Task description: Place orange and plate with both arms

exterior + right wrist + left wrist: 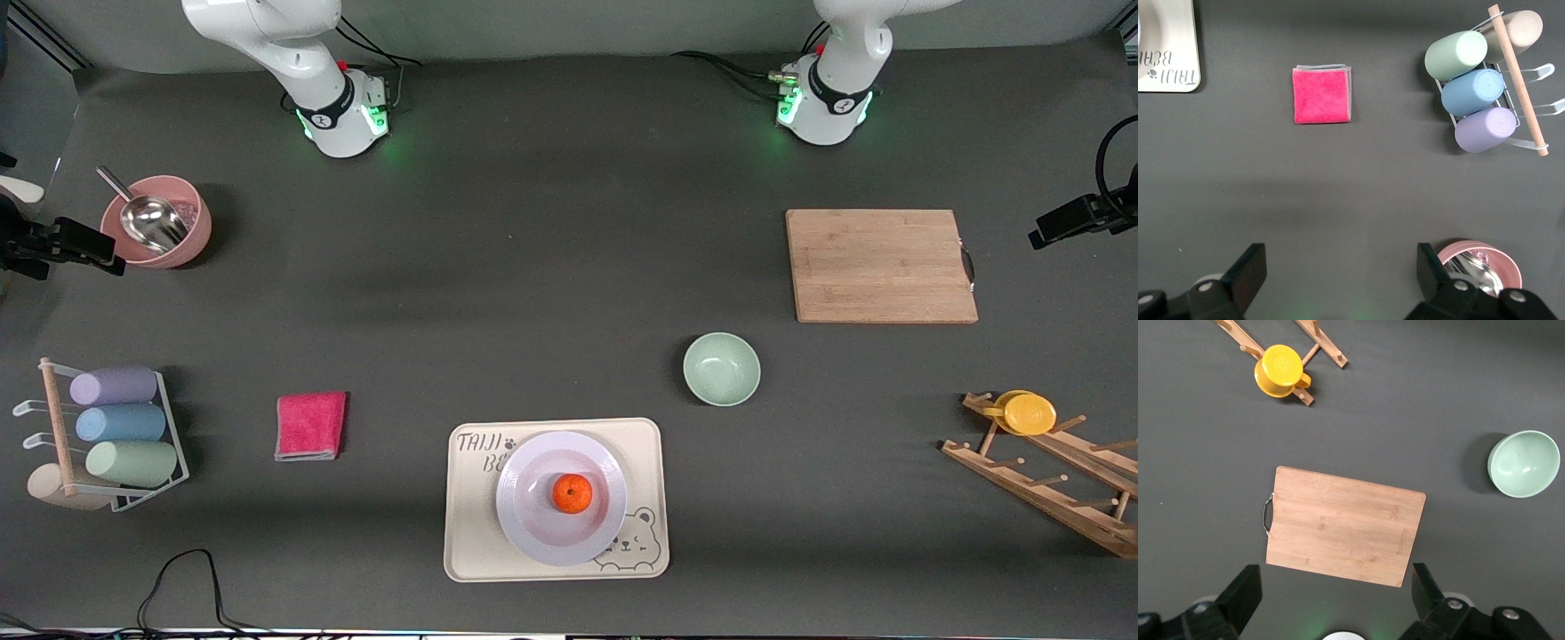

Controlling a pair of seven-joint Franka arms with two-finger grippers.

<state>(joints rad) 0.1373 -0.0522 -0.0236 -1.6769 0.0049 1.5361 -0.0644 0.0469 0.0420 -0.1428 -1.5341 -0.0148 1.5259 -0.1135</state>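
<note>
The orange (572,493) sits in the middle of the pale lavender-white plate (533,524). The plate rests on a cream bear tray (467,542) near the front camera's edge of the table. Both arms are raised near their bases and wait; their grippers are at the side edges of the front view. My left gripper (1336,593) is open and empty, high over the table beside the wooden cutting board (1345,525). My right gripper (1338,270) is open and empty, high over bare table next to the pink bowl (1481,263). The tray's corner shows in the right wrist view (1168,47).
A mint-green bowl (721,368) and a wooden cutting board (880,265) lie toward the left arm's end, with a wooden rack (1049,476) holding a yellow cup (1029,413). A pink cloth (310,426), a cup rack (111,436) and a pink bowl with a scoop (157,220) lie toward the right arm's end.
</note>
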